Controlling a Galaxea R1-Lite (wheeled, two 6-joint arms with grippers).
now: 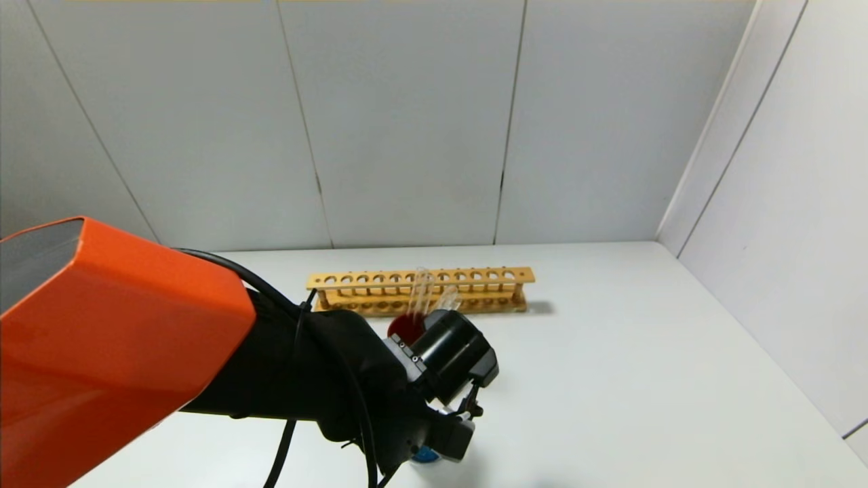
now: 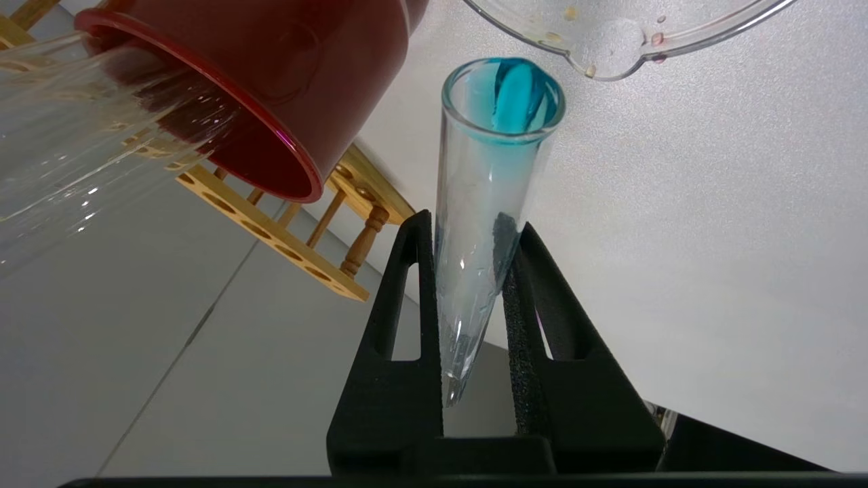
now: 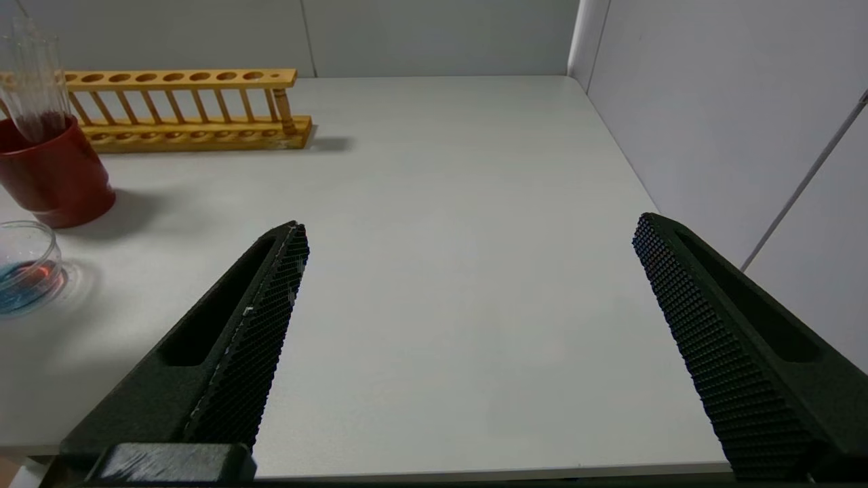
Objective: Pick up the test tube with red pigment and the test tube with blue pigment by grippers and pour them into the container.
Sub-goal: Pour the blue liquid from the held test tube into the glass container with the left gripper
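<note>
White worktop (image 3: 441, 271) bearing a yellow-tan wooden rack (image 3: 183, 108), a dark red cup (image 3: 57, 179), a clear container (image 3: 27, 268) holding blue and orange-red liquid, and a clear test tube with teal-blue pigment (image 2: 491, 203) between black, dimple-textured claw pads (image 2: 519, 325); arm shell orange (image 1: 115, 339).

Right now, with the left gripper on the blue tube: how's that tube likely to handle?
The test tube with blue pigment looks like thin clear glass, so probably fragile and slick. The left gripper clamps only its narrow end between textured pads, so it might pivot. Its round body would likely roll if laid on the table.
</note>
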